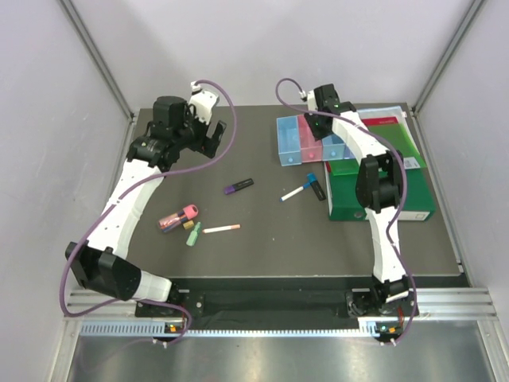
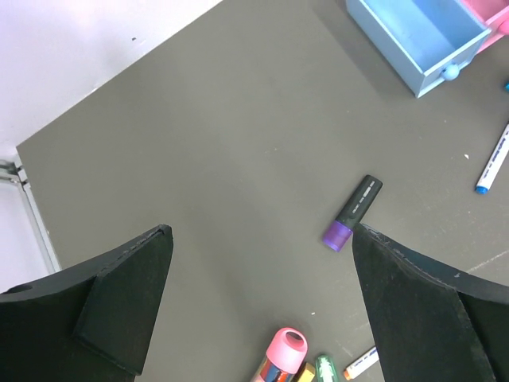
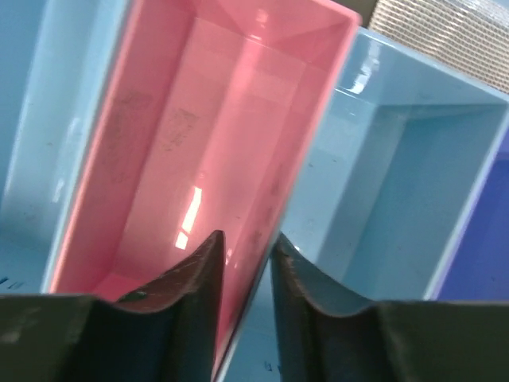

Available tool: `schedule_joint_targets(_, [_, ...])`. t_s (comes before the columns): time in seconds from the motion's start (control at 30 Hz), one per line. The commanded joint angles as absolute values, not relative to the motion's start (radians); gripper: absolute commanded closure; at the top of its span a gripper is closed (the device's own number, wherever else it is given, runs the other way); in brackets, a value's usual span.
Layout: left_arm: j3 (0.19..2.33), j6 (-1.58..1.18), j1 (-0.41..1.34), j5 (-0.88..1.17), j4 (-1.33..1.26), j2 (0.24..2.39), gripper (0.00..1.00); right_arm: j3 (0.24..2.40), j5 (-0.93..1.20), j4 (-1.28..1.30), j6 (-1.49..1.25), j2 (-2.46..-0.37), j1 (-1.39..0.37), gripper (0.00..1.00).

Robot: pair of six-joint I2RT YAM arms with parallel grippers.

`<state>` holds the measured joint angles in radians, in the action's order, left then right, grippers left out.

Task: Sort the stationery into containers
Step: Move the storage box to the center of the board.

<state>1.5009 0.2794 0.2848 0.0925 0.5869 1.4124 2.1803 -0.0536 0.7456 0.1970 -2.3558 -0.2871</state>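
Pick-up step, nothing sorted yet: purple highlighter and other pens lie on worktop, near-left of container row. Left pincer spread wide, hovering left of container row. Right pincer pinching container row's pink-blue wall, likely steadying it. Next: left descends, straddles highlighter

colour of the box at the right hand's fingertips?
Pink box; its wall runs into the near-shut right hand. Clearest in the right wrist view.

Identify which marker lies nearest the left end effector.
The purple-black highlighter, alone mid-table; the pink-capped tube of coloured pencils and green highlighter lie farther off.
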Motion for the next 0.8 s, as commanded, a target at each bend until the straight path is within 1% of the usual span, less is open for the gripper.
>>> schedule_joint_targets(0.0, [1.528, 0.284, 0.284, 0.104, 0.587, 1.379, 0.01, 2.233, -0.055, 0.712, 0.179, -2.362, -0.302, 0.76])
schedule_joint_targets(0.03, [1.529, 0.282, 0.284, 0.107, 0.588, 1.381, 0.01, 2.232, -0.057, 0.712, 0.179, -2.364, -0.301, 0.82])
schedule_joint_targets(0.07, [1.535, 0.279, 0.284, 0.110, 0.588, 1.382, 0.01, 2.229, -0.060, 0.710, 0.178, -2.364, -0.302, 0.95])
schedule_joint_targets(0.1, [1.537, 0.276, 0.284, 0.115, 0.591, 1.382, 0.01, 2.229, -0.060, 0.713, 0.176, -2.365, -0.304, 1.00])
schedule_joint_targets(0.43, [1.549, 0.270, 0.284, 0.140, 0.597, 1.384, 0.01, 2.224, -0.054, 0.698, 0.138, -2.358, -0.336, 1.00])
schedule_joint_targets(0.53, [1.554, 0.272, 0.284, 0.146, 0.601, 1.379, 0.01, 2.211, -0.046, 0.687, 0.078, -2.352, -0.351, 1.00])
schedule_joint_targets(0.77, [1.542, 0.272, 0.284, 0.163, 0.637, 1.361, 0.01, 2.190, -0.005, 0.683, -0.173, -2.352, -0.388, 1.00])
